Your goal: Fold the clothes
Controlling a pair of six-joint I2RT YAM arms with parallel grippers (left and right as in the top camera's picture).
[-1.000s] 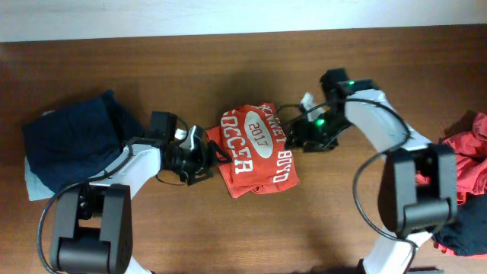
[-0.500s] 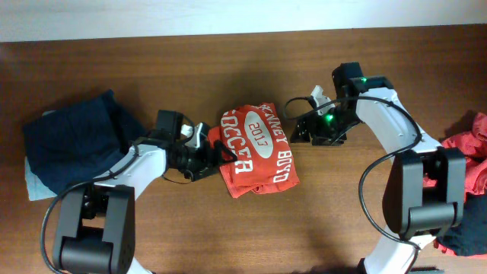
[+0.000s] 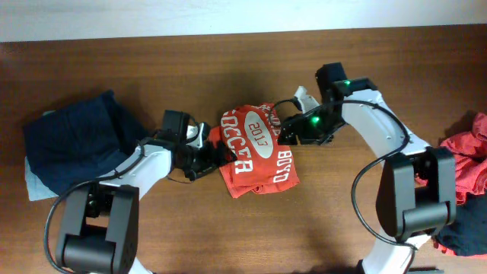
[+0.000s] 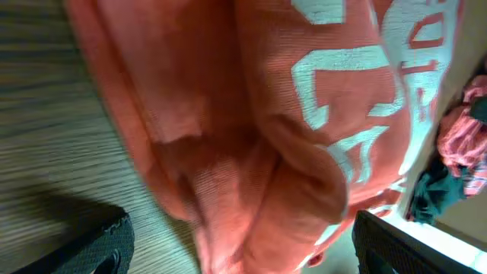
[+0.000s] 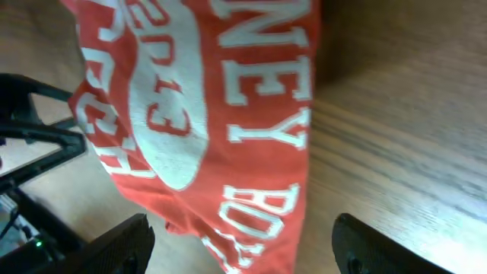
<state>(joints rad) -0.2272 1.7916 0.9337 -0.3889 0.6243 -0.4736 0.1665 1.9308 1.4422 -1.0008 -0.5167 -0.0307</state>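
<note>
The left gripper [image 3: 207, 156] stands with its jaws wide apart at the left edge of the folded orange-red T-shirt [image 3: 257, 148]. In the left wrist view its two dark fingers [image 4: 99, 247] are far from each other, and the thick folded edge of the shirt bulges between them but is not pinched. The right gripper [image 3: 293, 131] is also released, at the upper right edge of the same shirt; its fingers [image 5: 114, 245] stand apart, with the white lettering in front of them. The shirt lies in the middle of the table [image 3: 228, 68] as a compact packet, lettering upward. To the left, well apart, lies a dark navy pile [image 3: 72, 141] on a pale piece [image 3: 32, 183]. At the right edge there is a loose red heap [image 3: 468, 156] with a dark garment [image 3: 466, 232] below it. I judge that this shirt is folded, or nearly, and that the step in hand is to handle the finished packet. The next move probably calls for a low grip that takes all layers together, so the packet can go aside without opening.
</note>
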